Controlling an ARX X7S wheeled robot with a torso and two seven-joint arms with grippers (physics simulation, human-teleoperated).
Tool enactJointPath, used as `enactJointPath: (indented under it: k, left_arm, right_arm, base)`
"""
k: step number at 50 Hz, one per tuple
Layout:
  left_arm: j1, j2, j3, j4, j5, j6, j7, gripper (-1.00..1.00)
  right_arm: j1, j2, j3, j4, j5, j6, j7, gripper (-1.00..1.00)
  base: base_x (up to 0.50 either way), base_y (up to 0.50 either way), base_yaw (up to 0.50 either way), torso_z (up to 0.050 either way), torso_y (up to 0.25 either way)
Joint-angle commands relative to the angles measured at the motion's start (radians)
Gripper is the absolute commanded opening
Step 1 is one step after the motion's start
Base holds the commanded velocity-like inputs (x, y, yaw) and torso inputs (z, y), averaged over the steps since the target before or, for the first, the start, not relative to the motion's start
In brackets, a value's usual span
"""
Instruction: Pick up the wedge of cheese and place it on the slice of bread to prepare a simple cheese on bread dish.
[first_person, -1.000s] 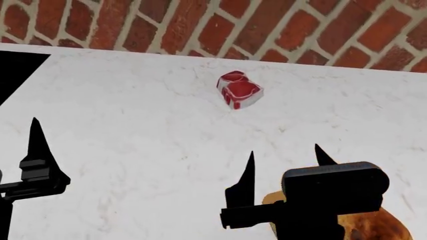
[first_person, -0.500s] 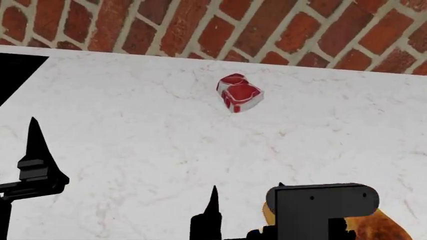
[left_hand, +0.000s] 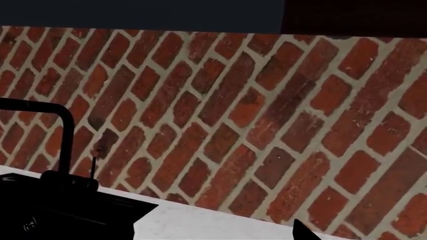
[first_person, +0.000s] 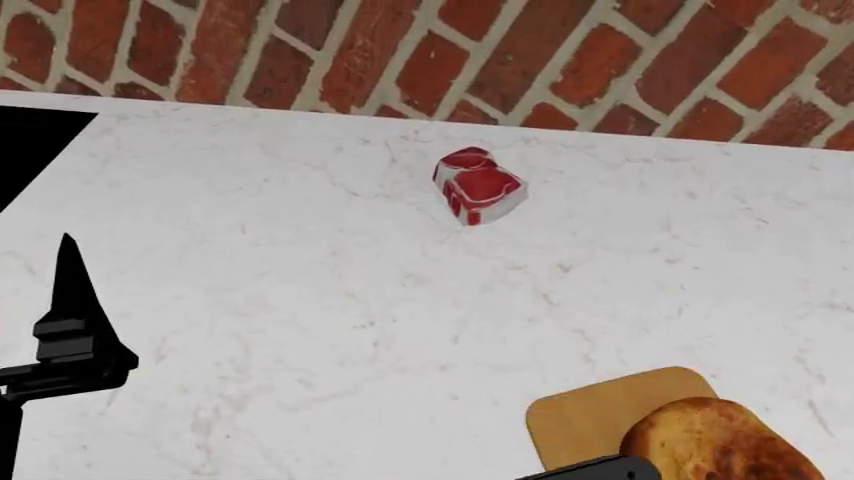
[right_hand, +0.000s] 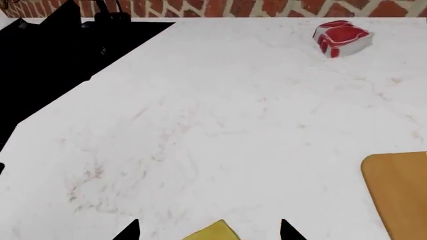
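The wedge of cheese (right_hand: 213, 233) is a yellow piece on the white counter, seen only in the right wrist view. My right gripper (right_hand: 208, 230) is open, with one black fingertip on each side of the cheese and apart from it. In the head view only a black edge of that arm (first_person: 601, 468) shows at the bottom. The slice of bread (first_person: 721, 440) is a round golden-brown loaf lying on a tan board (first_person: 594, 415) at the front right. Of my left gripper one black finger (first_person: 70, 300) shows at the far left, open and empty.
A red-and-white meat chunk (first_person: 478, 186) lies near the brick wall (first_person: 534, 60); it also shows in the right wrist view (right_hand: 341, 37). A black sink (right_hand: 60, 65) with a faucet (left_hand: 63, 145) is at the left. The board's edge (right_hand: 400, 195) lies to the right of the cheese.
My right gripper has dropped back toward the counter's near edge and left the head view, uncovering the bread and the board. The left gripper has not moved.
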Motion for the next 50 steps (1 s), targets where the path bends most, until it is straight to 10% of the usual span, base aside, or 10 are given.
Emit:
enactJointPath:
  k: [1, 50]
  left_arm:
    - [0.0, -0.005, 0.0, 0.002, -0.013, 0.003, 0.0, 1.0]
    - [0.004, -0.023, 0.015, 0.005, -0.023, 0.018, -0.017, 1.0]
  right_arm:
    - [0.032, 0.042, -0.128, 0.008, 0.15, -0.044, 0.148, 1.0]
    - [-0.025, 0.085, -0.167, 0.066, 0.003, -0.037, 0.037, 1.0]
  base:
    - [0.0, 0.0, 0.0, 0.0, 0.0]
    - [0.0, 0.0, 0.0, 0.0, 0.0]
